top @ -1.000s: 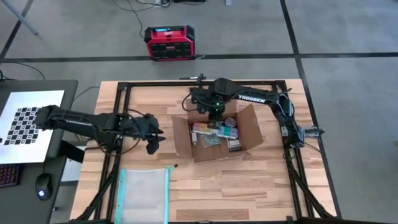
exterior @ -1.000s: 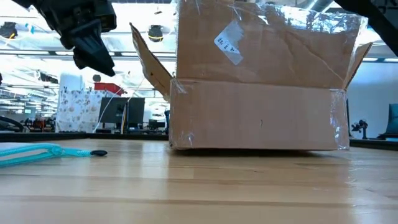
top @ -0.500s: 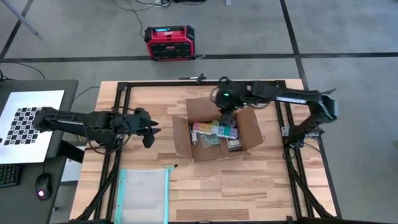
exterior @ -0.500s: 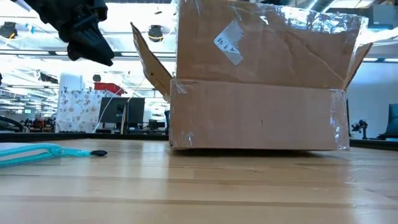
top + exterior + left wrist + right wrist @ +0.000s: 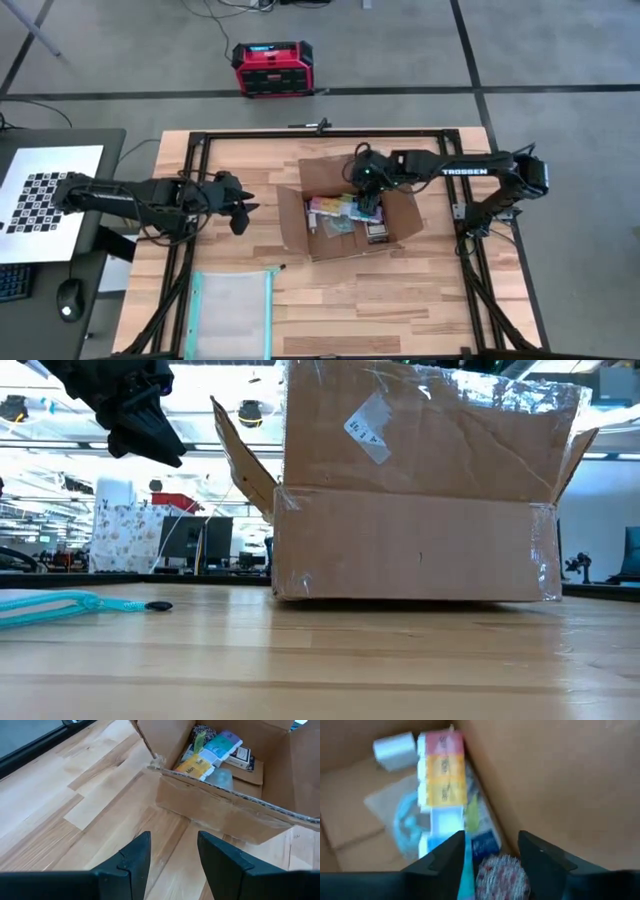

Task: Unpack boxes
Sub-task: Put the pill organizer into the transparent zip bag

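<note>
From above, the brown cardboard box [image 5: 345, 212] sits near the middle of the wooden surface [image 5: 400, 300], all four flaps spread open, with a multicoloured pill organiser [image 5: 338, 207] and other small packets lying inside. The right gripper [image 5: 372, 196] reaches down over the box's far-right part, just above the contents; the left gripper [image 5: 243, 204] hangs over bare wood to the box's left, clear of it, its tips pointing toward the box. A clear teal-edged pouch [image 5: 232, 313] lies at the near-left part of the surface, and a red and black case [image 5: 272, 68] stands on the floor beyond it. At table height, the box [image 5: 420, 490] fills the centre with tape shining on its flaps, the left gripper [image 5: 150, 435] hovers high at its left, and the pouch [image 5: 60, 605] lies flat nearby. Through the left wrist, that gripper [image 5: 174, 852] has its fingers parted with nothing between them, above the wood just before the box's nearest wall [image 5: 220, 810]. Through the right wrist, the right gripper [image 5: 492, 852] is inside the box [image 5: 545, 775], fingers spread and holding nothing, directly over the pill organiser [image 5: 441, 785] and a speckled packet [image 5: 501, 872].
</note>
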